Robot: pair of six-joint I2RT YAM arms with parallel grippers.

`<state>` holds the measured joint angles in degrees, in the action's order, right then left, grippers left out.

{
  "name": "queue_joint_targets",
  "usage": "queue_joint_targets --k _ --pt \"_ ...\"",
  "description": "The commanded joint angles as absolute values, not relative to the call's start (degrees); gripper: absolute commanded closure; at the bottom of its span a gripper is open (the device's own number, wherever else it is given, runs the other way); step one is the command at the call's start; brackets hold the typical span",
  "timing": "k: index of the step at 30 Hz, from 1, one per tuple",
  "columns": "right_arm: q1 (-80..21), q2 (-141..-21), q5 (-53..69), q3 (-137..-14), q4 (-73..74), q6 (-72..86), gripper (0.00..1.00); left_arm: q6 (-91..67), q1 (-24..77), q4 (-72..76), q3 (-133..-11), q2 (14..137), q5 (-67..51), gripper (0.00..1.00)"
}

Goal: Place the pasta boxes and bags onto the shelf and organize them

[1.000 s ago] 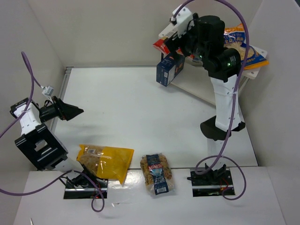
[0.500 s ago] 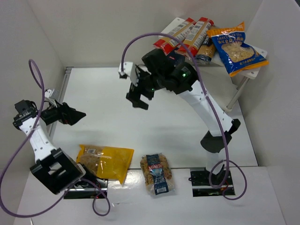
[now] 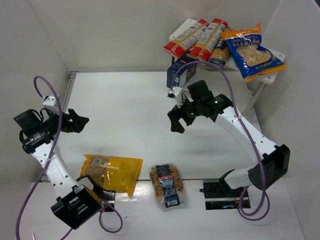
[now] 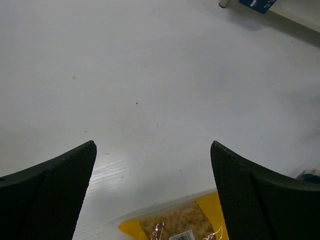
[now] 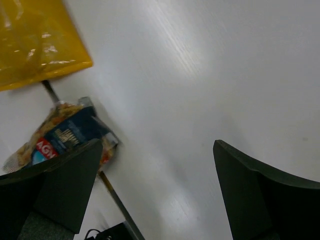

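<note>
Open and empty over the counter (image 3: 130, 100): left pincer (image 3: 81, 121), right pincer (image 3: 176, 121). At near edge: yellow bag (image 3: 112, 172), small clear bag (image 3: 168, 185). On shelf (image 3: 273, 78): tan packs (image 3: 200, 36), blue bag (image 3: 252, 50).

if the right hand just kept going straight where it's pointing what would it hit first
Probably the bare table: the wrist view of the right hand shows only white surface between its open jaws. The small clear bag and the yellow bag lie off to one side, though depth is unclear.
</note>
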<state>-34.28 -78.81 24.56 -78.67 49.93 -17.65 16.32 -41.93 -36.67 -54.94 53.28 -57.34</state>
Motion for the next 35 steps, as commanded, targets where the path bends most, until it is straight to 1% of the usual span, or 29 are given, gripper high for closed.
queue_joint_targets --k 1,3,4,7,11,16,18,21,24,35 --pt "-26.5 -80.7 21.2 -72.5 43.2 -13.5 0.00 13.2 -41.3 -34.4 -54.3 49.3 -54.2 0.00" --pt "-23.2 -82.3 20.6 -69.6 43.2 -12.5 0.00 12.3 -40.6 -33.8 -53.7 45.6 -49.7 0.00" --pt "-19.3 -82.9 23.0 -68.7 43.2 -12.5 0.00 11.5 -40.1 -33.1 -53.7 44.5 -48.2 0.00" --pt "-11.9 -82.4 24.5 -65.8 41.1 -12.5 0.00 10.6 -40.1 -31.9 -52.1 40.5 -44.3 0.00" --pt "-7.1 -79.9 22.0 -64.1 38.9 -11.3 0.00 8.5 -39.6 -31.3 -52.1 41.6 -40.7 0.00" --pt "-4.7 -77.9 19.7 -61.5 37.7 -11.3 0.00 9.1 -38.1 -34.4 -54.1 50.8 -37.5 0.00" --pt "-4.7 -77.2 19.7 -61.0 37.1 -11.3 0.00 8.5 -35.3 -34.5 -54.8 53.3 -36.5 0.00" --pt "-4.7 -76.6 19.7 -61.0 37.1 -11.3 0.00 6.5 -31.5 -32.8 -54.8 53.3 -32.5 0.00" --pt "-4.7 -77.3 19.1 -61.0 37.1 -11.3 0.00 6.0 -29.7 -31.5 -54.1 52.6 -28.7 0.00" --pt "-4.7 -77.8 22.4 -61.0 37.6 -14.1 0.00 6.5 -29.7 -32.0 -54.1 54.7 -29.8 0.00"
